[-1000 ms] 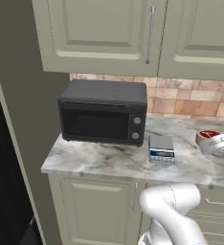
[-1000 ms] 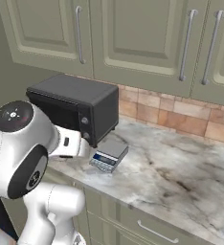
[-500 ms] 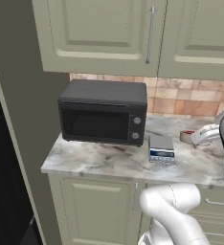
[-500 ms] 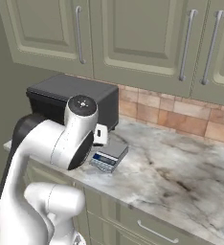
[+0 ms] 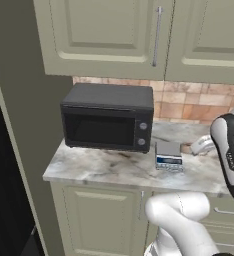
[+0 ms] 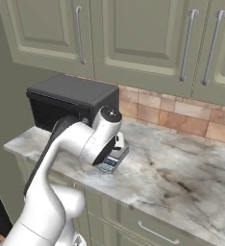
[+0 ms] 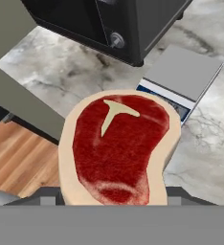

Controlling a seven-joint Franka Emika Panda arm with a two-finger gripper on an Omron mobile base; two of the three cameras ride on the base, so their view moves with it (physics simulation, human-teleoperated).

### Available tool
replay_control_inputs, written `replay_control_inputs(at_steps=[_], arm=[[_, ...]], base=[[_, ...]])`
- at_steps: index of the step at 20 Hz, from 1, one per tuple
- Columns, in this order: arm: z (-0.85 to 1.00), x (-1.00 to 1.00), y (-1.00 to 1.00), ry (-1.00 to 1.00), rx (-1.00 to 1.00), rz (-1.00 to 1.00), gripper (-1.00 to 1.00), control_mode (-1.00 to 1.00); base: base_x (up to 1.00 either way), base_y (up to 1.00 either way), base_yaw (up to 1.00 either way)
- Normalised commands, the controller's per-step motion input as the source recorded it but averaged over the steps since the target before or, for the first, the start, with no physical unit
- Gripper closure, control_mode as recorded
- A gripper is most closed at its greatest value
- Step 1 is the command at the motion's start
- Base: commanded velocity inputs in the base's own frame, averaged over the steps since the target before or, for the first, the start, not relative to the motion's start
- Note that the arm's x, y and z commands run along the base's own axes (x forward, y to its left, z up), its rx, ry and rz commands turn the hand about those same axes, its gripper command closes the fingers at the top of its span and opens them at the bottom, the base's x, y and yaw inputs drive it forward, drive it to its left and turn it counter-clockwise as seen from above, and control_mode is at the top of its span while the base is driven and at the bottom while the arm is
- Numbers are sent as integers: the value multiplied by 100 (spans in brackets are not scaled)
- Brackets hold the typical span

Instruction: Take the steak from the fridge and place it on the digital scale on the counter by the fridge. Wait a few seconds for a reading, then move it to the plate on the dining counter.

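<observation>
The steak (image 7: 119, 148), red with a tan rim and a white T mark, fills the middle of the hand view and hides my fingertips. It hangs above the marbled counter (image 7: 61, 76), just short of the digital scale (image 7: 183, 74). From the left base view, my gripper (image 5: 200, 145) reaches in from the right, shut on the steak (image 5: 187, 148), right beside the scale (image 5: 168, 152). My arm covers part of the scale (image 6: 113, 161) in the right base view. The plate and the dining counter are out of view.
A black microwave (image 5: 108, 118) stands on the counter just left of the scale. Green wall cabinets (image 5: 154, 35) hang above. The counter's front edge and wooden floor (image 7: 18, 162) lie left of the steak. The dark fridge side (image 5: 1, 190) is at far left.
My arm has swung left along the counter, carrying the steak from the right edge of the left base view up to the scale.
</observation>
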Motion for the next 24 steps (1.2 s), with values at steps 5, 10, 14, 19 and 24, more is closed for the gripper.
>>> replay_control_inputs(at_steps=[5, 10, 14, 19, 24], arm=[[-42, 40, -9, -1, 0, 0, 100, -100], [-33, 27, 0, -5, 0, 0, 100, -100], [-22, 36, 0, 0, 0, 0, 100, -100], [-8, 48, -1, 0, 0, 0, 100, -100], [-2, 49, 0, 0, 0, 0, 100, -100]], base=[[0, 0, 0], [0, 0, 0], [0, 0, 0], [0, 0, 0], [0, 0, 0]])
